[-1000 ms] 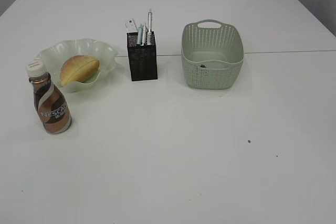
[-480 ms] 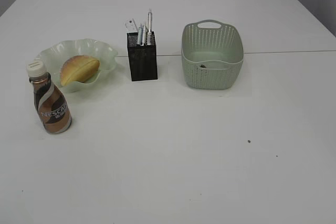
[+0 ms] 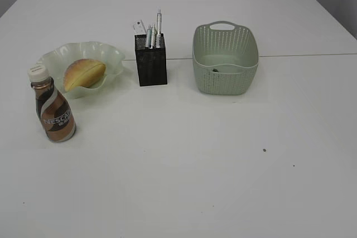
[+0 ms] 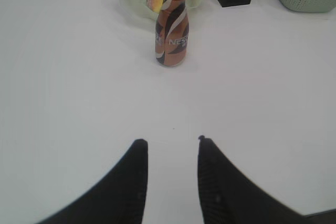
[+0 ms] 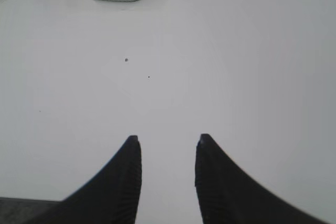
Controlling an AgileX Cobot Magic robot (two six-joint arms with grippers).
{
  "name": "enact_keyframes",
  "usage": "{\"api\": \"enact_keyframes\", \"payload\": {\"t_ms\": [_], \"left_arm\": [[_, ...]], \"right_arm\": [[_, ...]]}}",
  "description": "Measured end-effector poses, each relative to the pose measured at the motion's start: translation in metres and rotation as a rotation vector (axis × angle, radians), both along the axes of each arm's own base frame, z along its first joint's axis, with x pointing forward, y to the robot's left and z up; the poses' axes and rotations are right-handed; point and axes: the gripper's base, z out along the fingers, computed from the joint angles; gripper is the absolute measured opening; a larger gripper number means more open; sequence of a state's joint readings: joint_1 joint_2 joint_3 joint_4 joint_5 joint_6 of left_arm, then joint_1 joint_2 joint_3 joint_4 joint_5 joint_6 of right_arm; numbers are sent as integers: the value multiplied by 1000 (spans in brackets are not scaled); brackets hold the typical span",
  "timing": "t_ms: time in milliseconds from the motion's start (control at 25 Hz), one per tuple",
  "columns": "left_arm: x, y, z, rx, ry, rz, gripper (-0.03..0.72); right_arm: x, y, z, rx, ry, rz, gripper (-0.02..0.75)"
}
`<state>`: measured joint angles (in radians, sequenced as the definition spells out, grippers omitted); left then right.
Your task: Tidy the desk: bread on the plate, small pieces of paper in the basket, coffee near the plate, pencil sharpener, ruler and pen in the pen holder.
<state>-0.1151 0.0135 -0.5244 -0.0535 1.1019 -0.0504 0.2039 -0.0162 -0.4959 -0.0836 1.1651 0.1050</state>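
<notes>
1. Ahead of the left tool (image 4: 170,142), well apart from its tips, the coffee bottle (image 4: 171,24) stands upright on the table (image 3: 184,154); the left tool hangs spread and empty, so nothing is being carried.
2. Just beyond the bottle from that tool lies the wavy-rimmed plate (image 3: 114,54), with the bread (image 3: 83,73) resting in its hollow. The bottle stands just beside the plate's near rim, which fits the instruction that the coffee sit near the plate.
3. Farther ahead and to the right of the left tool stands the black pen holder (image 3: 151,59). Several slim items, among them what appears to be the pen (image 3: 159,23) and the ruler (image 3: 139,27), rise upright from its mouth; the sharpener cannot be made out, so it is presumably sunk inside.
4. Ahead and to the left of the right tool (image 5: 167,142), well apart, sits the green basket (image 3: 225,76). A small dark shape shows at its inner wall; whether paper scraps lie on its floor is too small to tell.
5. The right tool is likewise spread and empty, poised over bare table marked only by small dark specks.
6. Judged from this layout, the tidying looks essentially complete, both tools standing back clear of the arranged things.
</notes>
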Motion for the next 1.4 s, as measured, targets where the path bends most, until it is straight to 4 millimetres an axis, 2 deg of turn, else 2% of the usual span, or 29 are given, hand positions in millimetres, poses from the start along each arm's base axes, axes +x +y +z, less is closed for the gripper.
{"api": "enact_keyframes", "payload": {"t_ms": [520, 1400], "left_arm": [[0, 0, 0, 0, 0, 0, 240], [0, 0, 0, 0, 0, 0, 240]], "right_arm": [[-1, 9, -1, -11, 2, 125, 258], [-1, 10, -1, -14, 1, 78, 258]]}}
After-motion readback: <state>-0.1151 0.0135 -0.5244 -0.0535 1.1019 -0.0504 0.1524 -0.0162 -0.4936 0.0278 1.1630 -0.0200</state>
